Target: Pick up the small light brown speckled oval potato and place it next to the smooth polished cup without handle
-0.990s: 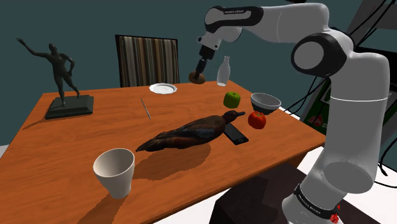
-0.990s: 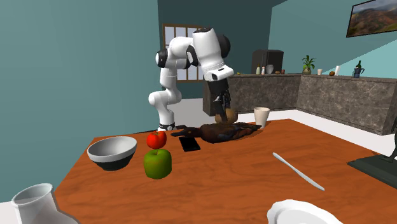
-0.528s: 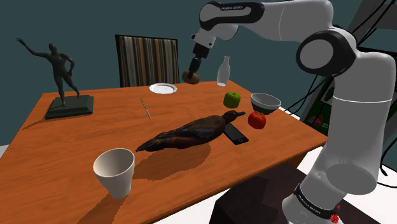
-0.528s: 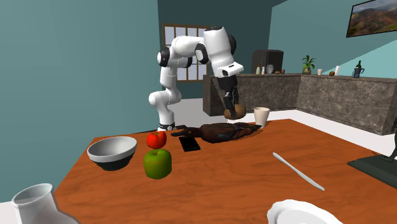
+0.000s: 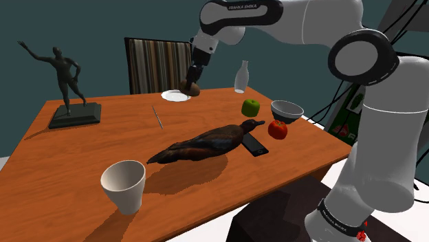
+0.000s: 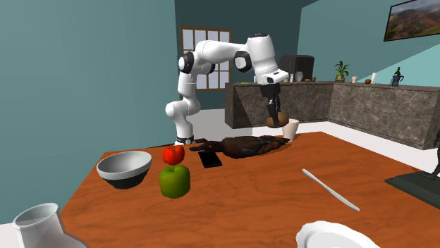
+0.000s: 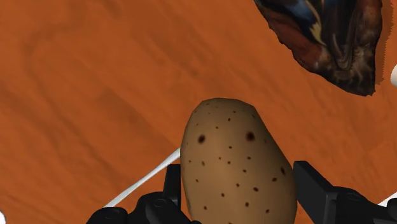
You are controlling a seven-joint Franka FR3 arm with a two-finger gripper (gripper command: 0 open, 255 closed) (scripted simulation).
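Spanning both exterior views, the orange-brown wooden table [image 5: 89, 144] carried everything else. The white arm [image 5: 385, 124] reached from its stand at the near right, high over the table toward the far side. A dark bird figure [image 5: 206, 143] lay mid-table. The pale handleless cup [image 5: 124, 184] stood upright at the near left, close to the tip of the bird's tail.

The gripper [image 7: 242, 184] hung above the table with its two black fingers pinching the potato [image 7: 235, 165], one on each flank. The potato was off the wood, held aloft. In the shoulder view it appeared in front of the striped chair [image 5: 158, 65]. In the second exterior view it hung close to the cup.

Handling, as judged:
- Potato looked light, stiff and not fragile. It was tan with dark specks and appeared matte.
- Its rounded sides could let it pivot or slip out under a loose squeeze.
- Hold was across the narrow width at one end. A hold nearer the middle would be steadier.
- Cup looked light and tippable, so set-down should land just beside it, without a bump.
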